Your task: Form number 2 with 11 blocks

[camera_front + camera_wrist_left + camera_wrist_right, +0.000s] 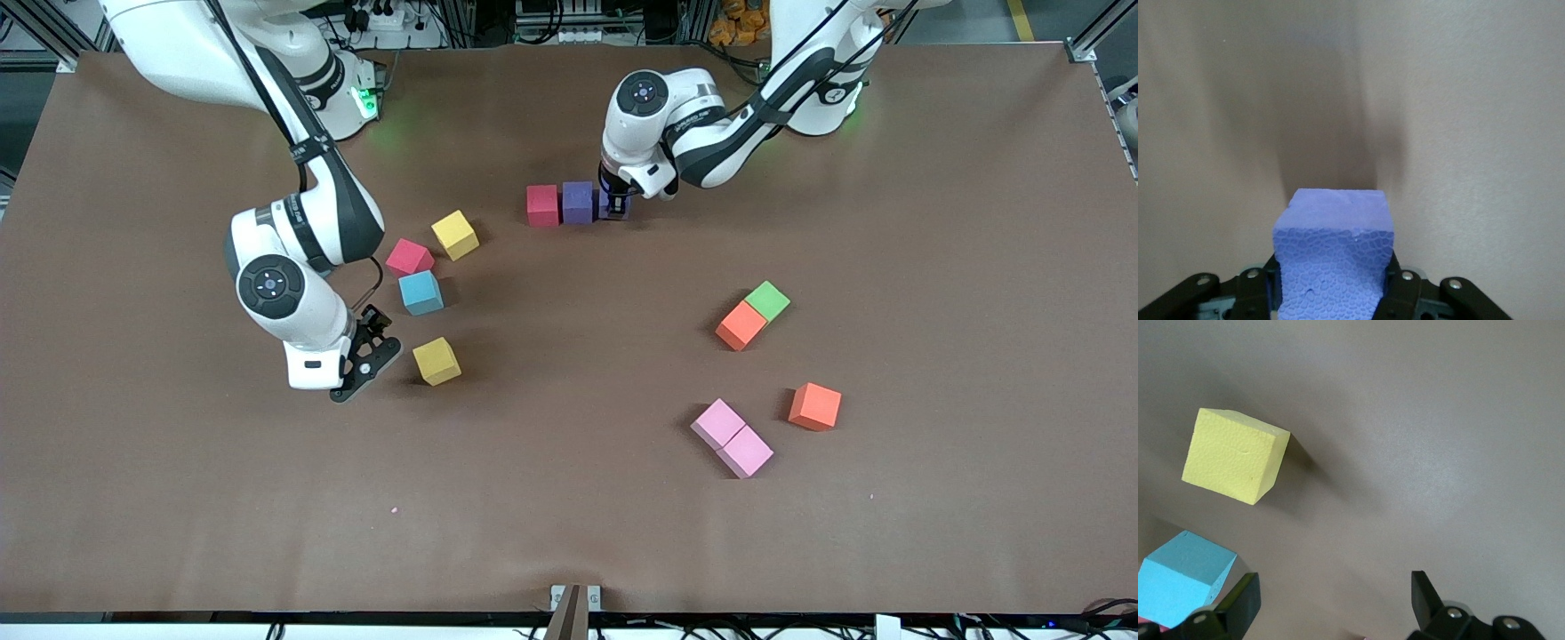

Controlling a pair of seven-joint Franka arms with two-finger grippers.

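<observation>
Front view | brown table [569,533] | metal frame [36,27] at rim

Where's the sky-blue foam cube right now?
In the front view the sky-blue foam cube sits toward the right arm's end of the table, just nearer the camera than a red foam cube, with the right tool open close by.

I work on a wide table covered in matte brown cloth [569,516], framed by silver aluminium rails [53,44]; dark cables [391,22] tangle past its edge.
</observation>
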